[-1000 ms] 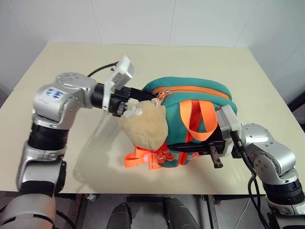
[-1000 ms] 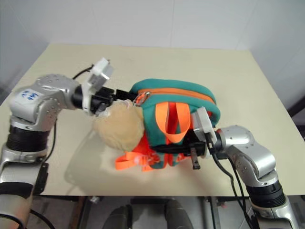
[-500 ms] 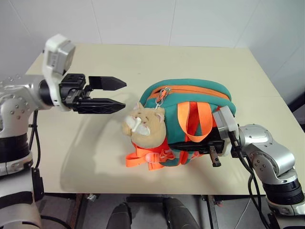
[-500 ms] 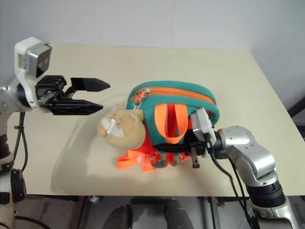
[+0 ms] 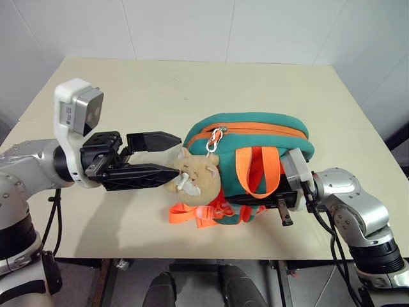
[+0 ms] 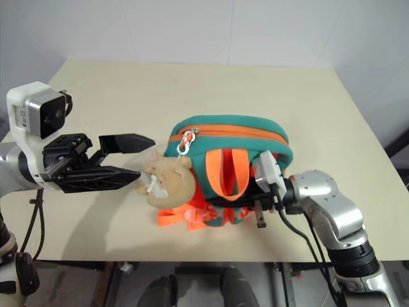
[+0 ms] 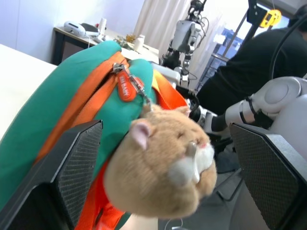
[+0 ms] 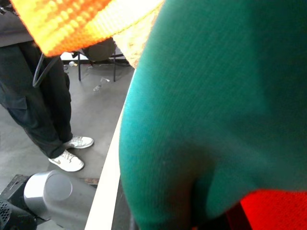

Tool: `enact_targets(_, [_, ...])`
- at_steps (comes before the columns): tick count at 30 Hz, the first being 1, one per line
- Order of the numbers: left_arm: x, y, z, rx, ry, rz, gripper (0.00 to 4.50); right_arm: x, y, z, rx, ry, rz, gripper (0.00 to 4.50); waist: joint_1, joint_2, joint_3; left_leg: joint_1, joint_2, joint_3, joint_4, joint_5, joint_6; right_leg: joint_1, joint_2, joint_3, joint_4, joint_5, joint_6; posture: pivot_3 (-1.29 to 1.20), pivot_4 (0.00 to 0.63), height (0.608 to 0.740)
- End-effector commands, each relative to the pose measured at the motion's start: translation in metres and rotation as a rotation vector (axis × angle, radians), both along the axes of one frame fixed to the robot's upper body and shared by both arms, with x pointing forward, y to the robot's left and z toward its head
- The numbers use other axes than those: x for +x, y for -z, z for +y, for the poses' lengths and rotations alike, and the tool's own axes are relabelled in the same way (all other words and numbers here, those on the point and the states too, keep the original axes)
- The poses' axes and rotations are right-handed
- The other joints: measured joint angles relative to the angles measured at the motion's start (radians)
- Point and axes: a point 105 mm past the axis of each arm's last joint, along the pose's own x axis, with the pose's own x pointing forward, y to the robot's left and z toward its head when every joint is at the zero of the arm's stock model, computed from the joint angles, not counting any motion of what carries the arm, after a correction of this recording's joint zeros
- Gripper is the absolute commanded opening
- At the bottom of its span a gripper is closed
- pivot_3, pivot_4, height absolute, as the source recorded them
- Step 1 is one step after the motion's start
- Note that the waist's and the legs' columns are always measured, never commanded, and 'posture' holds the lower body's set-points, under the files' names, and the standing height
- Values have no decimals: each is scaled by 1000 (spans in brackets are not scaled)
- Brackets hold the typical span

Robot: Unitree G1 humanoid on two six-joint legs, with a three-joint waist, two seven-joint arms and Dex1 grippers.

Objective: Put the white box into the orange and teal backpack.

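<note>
I keep my right hand (image 5: pixel 281 206) clamped on the orange and teal backpack (image 5: pixel 255 147) to steady it mid-surface (image 5: pixel 287 83). My left hand (image 5: pixel 169 157) gapes beside its plush head (image 5: pixel 195 182). I can't spot the white box.

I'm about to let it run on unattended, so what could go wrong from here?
1. The left gripper is open with its fingers on either side of the plush animal head; closing now would likely catch the toy rather than the zipper pull.
2. The orange and teal backpack looks zipped shut, so it may need opening before anything goes in.
3. The right gripper is shut at the backpack's near side by the orange straps; a tug could drag the backpack toward the table edge.
</note>
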Motion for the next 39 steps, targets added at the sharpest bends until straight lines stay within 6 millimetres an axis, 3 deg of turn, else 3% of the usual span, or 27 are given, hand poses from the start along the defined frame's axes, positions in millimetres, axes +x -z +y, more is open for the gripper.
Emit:
enact_targets(1, [-9, 3, -9, 16, 12, -2, 4500, 1, -6, 2, 17, 4, -39, 1, 0, 0, 0, 0, 0, 0, 0, 0, 0, 0, 0, 0, 0, 0, 0, 0, 150, 740])
enact_targets(7, [-8, 14, -18, 80, 2, 37, 4500, 2, -8, 3, 29, 15, -43, 1, 0, 0, 0, 0, 0, 0, 0, 0, 0, 0, 0, 0, 0, 0, 0, 0, 150, 740])
enact_targets(13, [8, 25, -23, 162, -46, 45, 4500, 7, -14, 6, 75, 49, -48, 1, 0, 0, 0, 0, 0, 1, -1, 0, 0, 0, 0, 0, -2, 0, -1, 0, 150, 740])
enact_targets(26, [12, 11, -16, 169, -23, 24, 1181, 14, -37, -2, 324, 213, -71, 1, 1, 0, 0, -1, 0, 1, -5, 0, 0, -1, 0, 0, -5, -1, -1, 0, 150, 740])
enact_targets(30, [13, 4, -8, 191, -36, 7, 867, 13, -40, -6, 357, 242, -71, 1, 0, 0, 0, -1, 0, 1, -8, 0, 0, -2, 0, 0, -7, -1, -1, 0, 150, 740])
enact_targets(39, [16, -4, 5, 235, -40, -16, 834, 10, -37, -12, 341, 245, -63, 1, 0, 0, 0, -1, 0, 1, -13, 0, -1, -3, 0, 0, -9, -1, -2, 0, 150, 740])
